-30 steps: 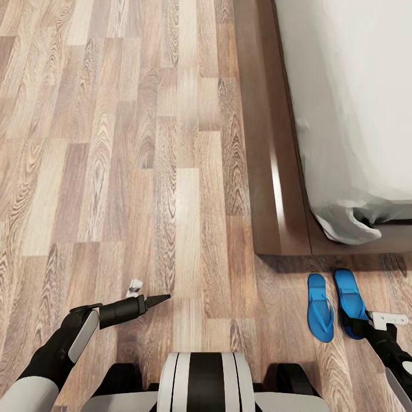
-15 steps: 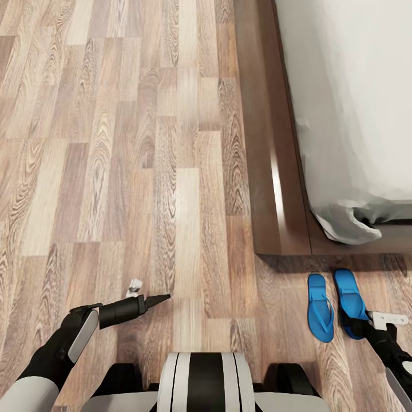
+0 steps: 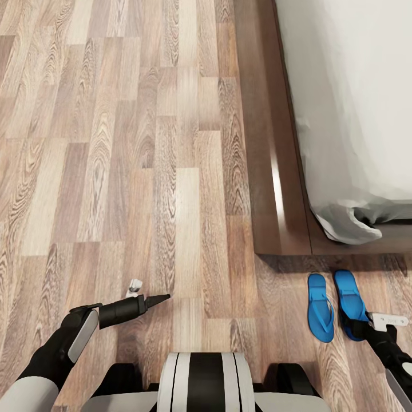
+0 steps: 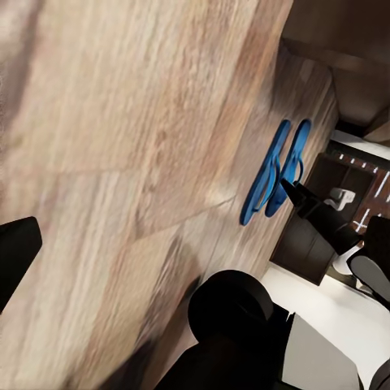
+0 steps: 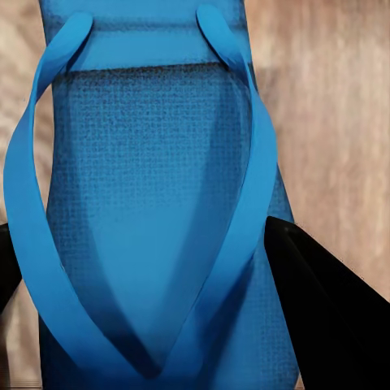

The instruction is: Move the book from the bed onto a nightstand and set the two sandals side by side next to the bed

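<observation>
Two blue sandals on the plank floor (image 3: 143,171), side by side, parallel, just past the foot corner of the bed (image 3: 355,114). Left sandal (image 3: 320,307) lies free; right sandal (image 3: 350,297) sits under the right end effector (image 3: 356,327). In the right wrist view the sandal's strap (image 5: 244,236) and sole are close up, with a dark finger (image 5: 325,309) at either side of the sole, so the jaws straddle it, spread about its width; can't tell if they actually grip it. Left end effector (image 3: 157,298) hangs low over bare floor, well apart from the sandals, fingers spread wide open, holding nothing. Left wrist view shows both sandals (image 4: 274,172) touching or nearly so, right arm above them. Bed frame dark brown, sheet corner drooping over its edge.
</observation>
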Available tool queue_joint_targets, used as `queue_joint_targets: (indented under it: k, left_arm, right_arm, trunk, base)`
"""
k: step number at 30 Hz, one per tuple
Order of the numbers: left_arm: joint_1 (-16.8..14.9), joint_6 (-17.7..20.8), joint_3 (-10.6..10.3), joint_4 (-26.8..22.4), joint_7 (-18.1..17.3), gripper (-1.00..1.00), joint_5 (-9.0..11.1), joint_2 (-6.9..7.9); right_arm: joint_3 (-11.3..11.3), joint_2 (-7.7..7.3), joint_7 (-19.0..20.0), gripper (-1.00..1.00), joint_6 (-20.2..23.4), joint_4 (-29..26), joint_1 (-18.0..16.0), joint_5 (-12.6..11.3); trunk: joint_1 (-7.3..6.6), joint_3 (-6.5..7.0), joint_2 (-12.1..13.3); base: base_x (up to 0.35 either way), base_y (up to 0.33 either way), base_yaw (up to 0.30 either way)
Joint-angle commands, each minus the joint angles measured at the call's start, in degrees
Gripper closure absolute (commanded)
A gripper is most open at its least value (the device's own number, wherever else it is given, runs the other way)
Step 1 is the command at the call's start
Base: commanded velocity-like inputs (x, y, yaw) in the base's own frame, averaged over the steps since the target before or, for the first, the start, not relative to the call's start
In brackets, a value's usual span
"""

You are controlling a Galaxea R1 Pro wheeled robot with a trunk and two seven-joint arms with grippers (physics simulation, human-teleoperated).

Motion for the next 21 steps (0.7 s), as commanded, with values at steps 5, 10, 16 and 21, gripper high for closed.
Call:
queue_joint_targets:
  k: [5, 10, 16, 21]
  left_arm:
    - [-0.01, 0.42, 0.07, 0.0, -0.04, -1.0, 0.24, 0.02]
    - [-0.01, 0.46, 0.1, 0.0, -0.04, -1.0, 0.24, 0.02]
    - [-0.01, 0.46, 0.1, 0.0, -0.04, -1.0, 0.24, 0.02]
    - [-0.01, 0.46, 0.1, 0.0, -0.04, -1.0, 0.24, 0.02]
  right_arm:
    - [-0.11, 0.01, 0.41, 1.0, -0.13, 0.15, -0.02, -0.64]
    - [-0.11, -0.03, 0.33, 1.0, 0.03, 1.13, -0.03, -0.64]
    - [-0.13, -0.07, 0.26, 1.0, 1.02, 6.55, -0.05, -0.64]
    - [-0.12, -0.07, 0.31, 1.0, 2.87, 7.16, -0.06, -0.64]
  trunk:
    - [-0.01, -0.02, -0.01]
    - [-0.01, -0.02, -0.01]
    - [-0.01, -0.02, -0.01]
    - [-0.01, -0.02, -0.01]
  base:
    - [0.0, 0.0, 0.0]
    - [0.0, 0.0, 0.0]
    - [0.0, 0.0, 0.0]
    - [0.0, 0.0, 0.0]
